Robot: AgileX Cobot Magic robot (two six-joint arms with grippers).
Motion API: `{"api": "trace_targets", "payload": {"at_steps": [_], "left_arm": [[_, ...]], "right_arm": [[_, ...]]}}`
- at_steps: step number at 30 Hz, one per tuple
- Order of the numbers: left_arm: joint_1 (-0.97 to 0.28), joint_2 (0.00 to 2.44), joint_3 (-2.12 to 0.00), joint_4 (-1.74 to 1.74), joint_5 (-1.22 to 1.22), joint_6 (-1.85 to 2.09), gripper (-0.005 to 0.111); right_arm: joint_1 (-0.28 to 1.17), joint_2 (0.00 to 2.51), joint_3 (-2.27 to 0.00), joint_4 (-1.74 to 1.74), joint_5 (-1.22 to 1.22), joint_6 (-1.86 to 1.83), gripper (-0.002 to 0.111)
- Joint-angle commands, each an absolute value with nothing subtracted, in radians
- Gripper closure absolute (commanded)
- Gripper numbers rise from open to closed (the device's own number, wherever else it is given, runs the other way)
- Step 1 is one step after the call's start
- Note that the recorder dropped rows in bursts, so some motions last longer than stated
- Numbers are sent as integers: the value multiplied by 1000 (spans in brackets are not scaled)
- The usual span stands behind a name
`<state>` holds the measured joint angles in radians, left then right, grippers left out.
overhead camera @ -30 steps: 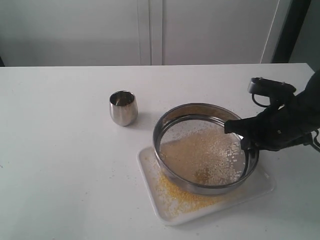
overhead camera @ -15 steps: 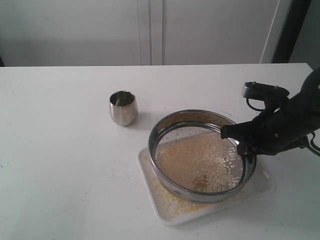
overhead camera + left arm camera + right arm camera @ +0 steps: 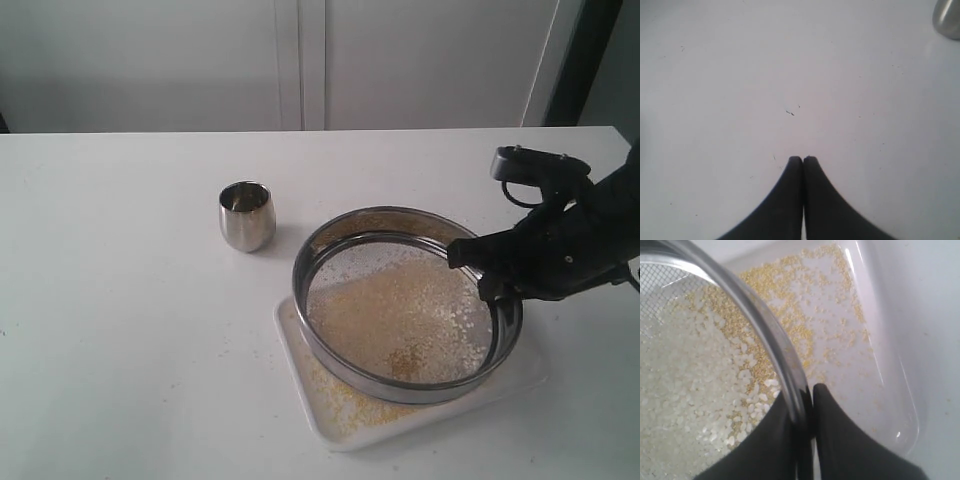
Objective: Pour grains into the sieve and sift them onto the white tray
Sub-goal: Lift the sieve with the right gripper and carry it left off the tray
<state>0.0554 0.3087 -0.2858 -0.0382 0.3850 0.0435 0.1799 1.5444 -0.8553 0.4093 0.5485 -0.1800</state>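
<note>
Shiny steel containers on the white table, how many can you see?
2. A small rounded steel cup stands alone on the table; a wide round steel-rimmed mesh sieve, clamped by the right gripper, is over the flat white rectangular tray. None looks hidden.

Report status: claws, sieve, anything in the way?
Right claw shut on sieve rim, over white tray. Left claw shut, empty, over table. Pale grains in sieve, yellow ones on tray. Steel cup aside, nothing blocking.
</note>
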Motion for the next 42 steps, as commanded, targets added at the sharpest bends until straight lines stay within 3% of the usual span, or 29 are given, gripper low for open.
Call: {"api": "trace_targets", "payload": {"at_steps": [1,14,42], "left_arm": [[57,304,-279,-47,385,45,107],[57,304,-279,-47,385,45,107],[57,304,-279,-47,385,45,107]], "right_arm": [[176,1494,-885,425,597,-186,108],[202,1486,-1028,447,737,-179,108],[621,1774,-1356,444,695,-54,108]]}}
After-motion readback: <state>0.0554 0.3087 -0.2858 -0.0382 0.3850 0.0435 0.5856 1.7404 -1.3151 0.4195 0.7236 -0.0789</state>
